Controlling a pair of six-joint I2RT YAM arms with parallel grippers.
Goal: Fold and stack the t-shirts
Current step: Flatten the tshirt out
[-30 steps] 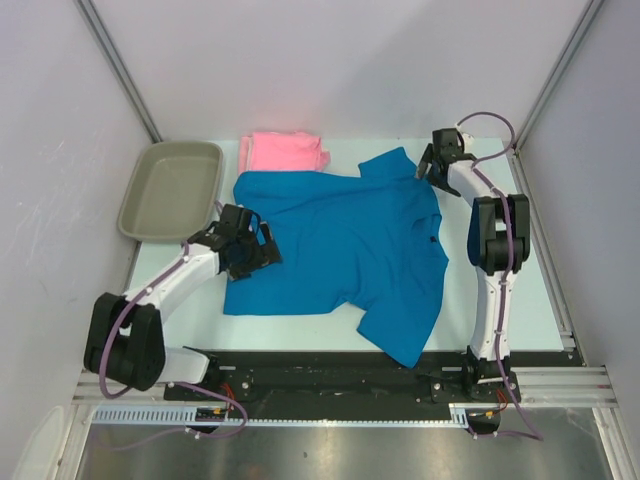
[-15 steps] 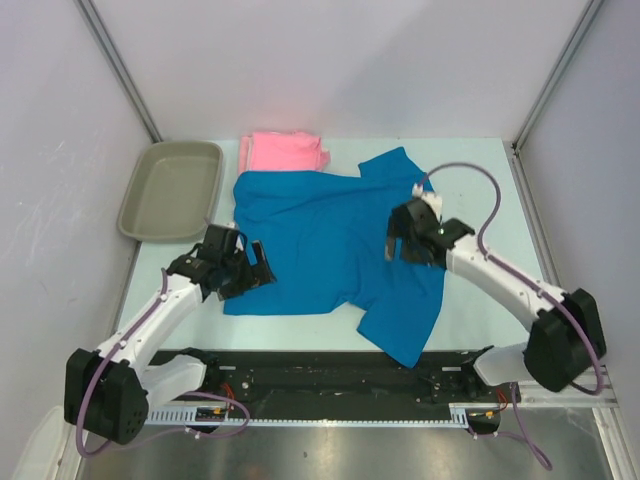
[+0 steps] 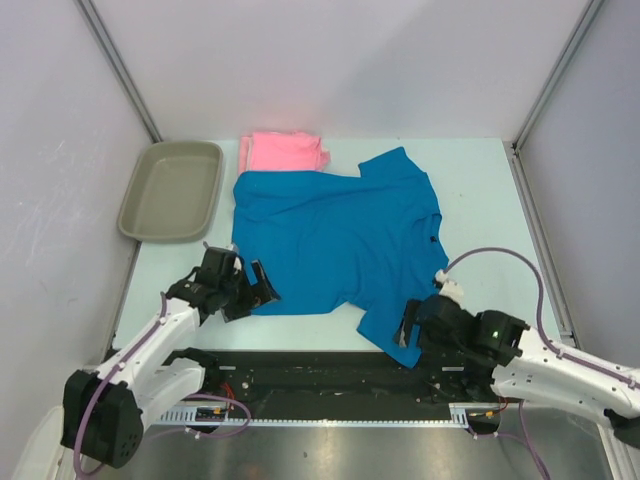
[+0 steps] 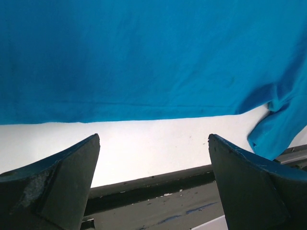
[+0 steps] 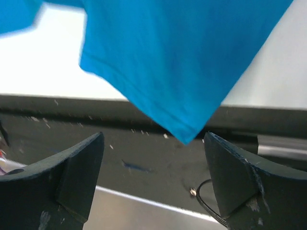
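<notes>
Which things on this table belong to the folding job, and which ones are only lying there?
Belong to the job:
- bright blue short-sleeved cloth t-shirt, spread flat in the middle
- light pink cloth t-shirt, folded, at the far edge

Just lying about:
- grey-beige rectangular plastic tray, at the far left, beside the shirts

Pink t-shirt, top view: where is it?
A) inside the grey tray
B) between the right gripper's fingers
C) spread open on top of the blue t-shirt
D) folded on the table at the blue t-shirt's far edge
D: the pink t-shirt lies folded at the far edge of the spread blue t-shirt, to the right of the tray and not in it.
</notes>
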